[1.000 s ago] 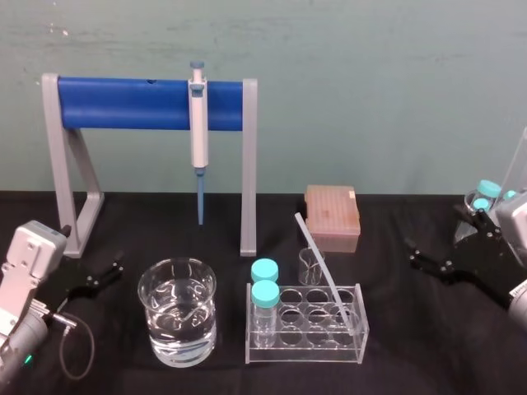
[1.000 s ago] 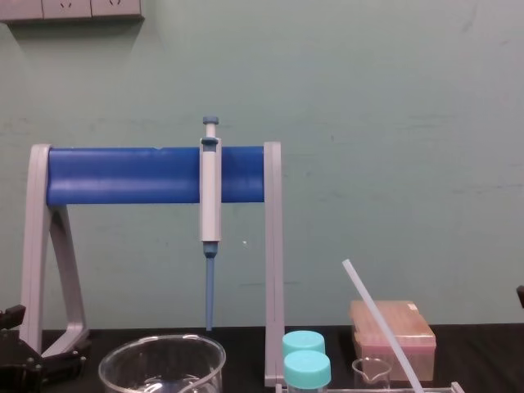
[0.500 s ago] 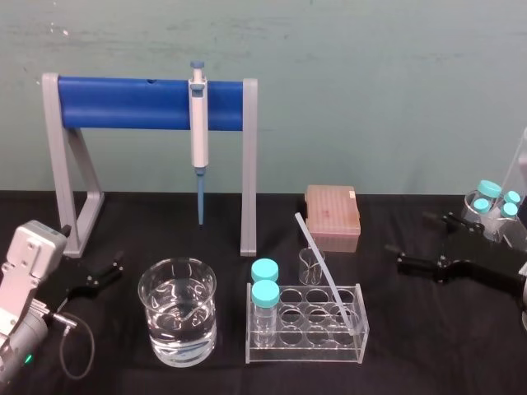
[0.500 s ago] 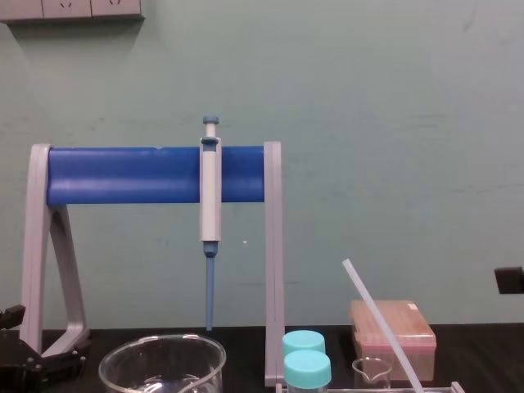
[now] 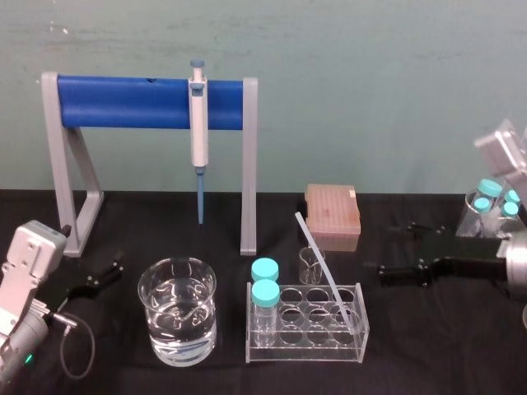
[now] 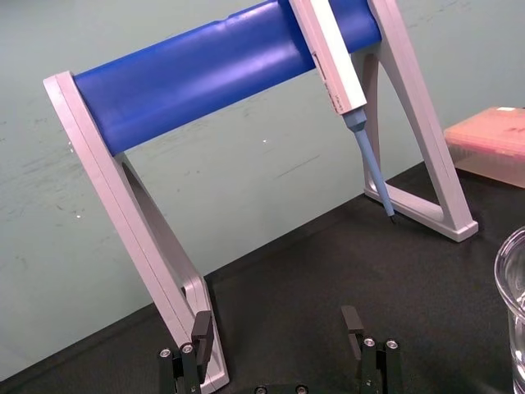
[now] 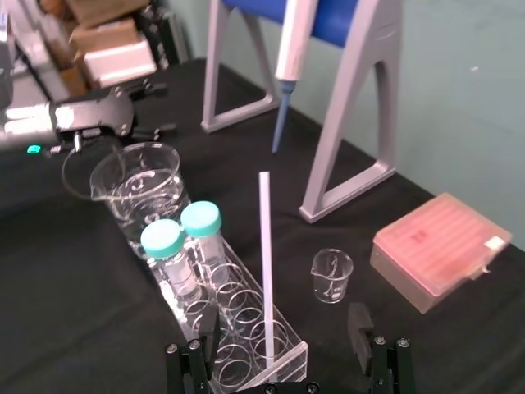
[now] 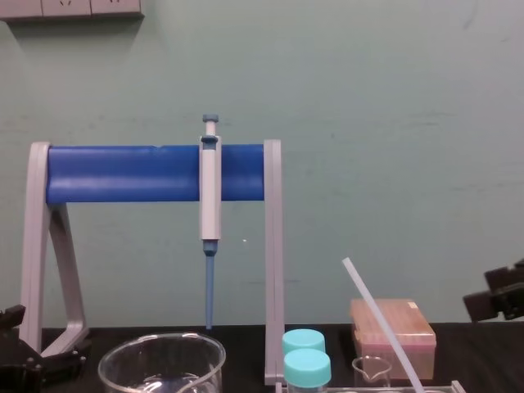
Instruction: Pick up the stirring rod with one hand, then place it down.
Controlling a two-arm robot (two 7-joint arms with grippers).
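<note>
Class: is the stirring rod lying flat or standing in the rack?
Standing, tilted: the stirring rod leans with its lower end in a well of the clear rack.

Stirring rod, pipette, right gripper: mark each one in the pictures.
stirring rod (image 5: 323, 267), head view, middle of its shaft.
pipette (image 5: 198, 123), head view, its white body.
right gripper (image 5: 387, 250), head view, midway between its open fingertips.
</note>
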